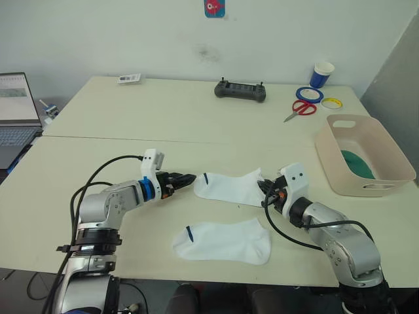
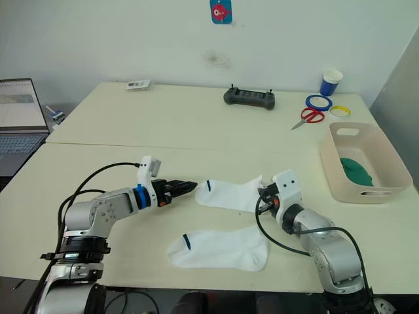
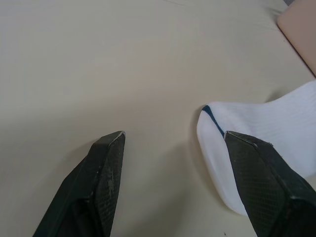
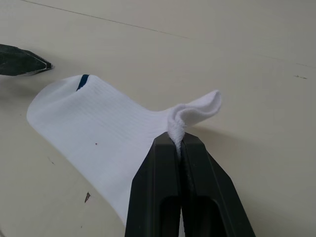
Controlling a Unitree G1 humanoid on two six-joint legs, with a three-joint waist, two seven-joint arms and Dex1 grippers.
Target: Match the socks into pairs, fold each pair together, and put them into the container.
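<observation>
Item 1 — upper white sock (image 1: 229, 188): lying flat on the bench (image 1: 98, 163), dark blue toe stripe pointing toward the left pincer (image 1: 186, 178). The right pincer (image 1: 267, 191) is clamping its fingers on the cuff end, a small fold of fabric bunching up above the fingertips in the right wrist view.

Item 2 — left pincer: its fingers are standing apart and gripping nothing, tips just beside the toe, one finger (image 3: 264, 173) overlapping the sock's edge in its own wrist view.

Item 3 — lower white sock (image 1: 222, 241): lying flat nearer the bench's front edge, apart from the first, untouched.

Item 4 — container (image 1: 393, 178): sitting at the right of the bench, holding a dark green bundle (image 1: 357, 163), probably the green pair.

Progress, as a judgement: at least 1 pair appears stored; no blue socks are lying on the bench. The white pair is matched by colour but not yet stacked, folded or binned — that seems the remaining work.
</observation>
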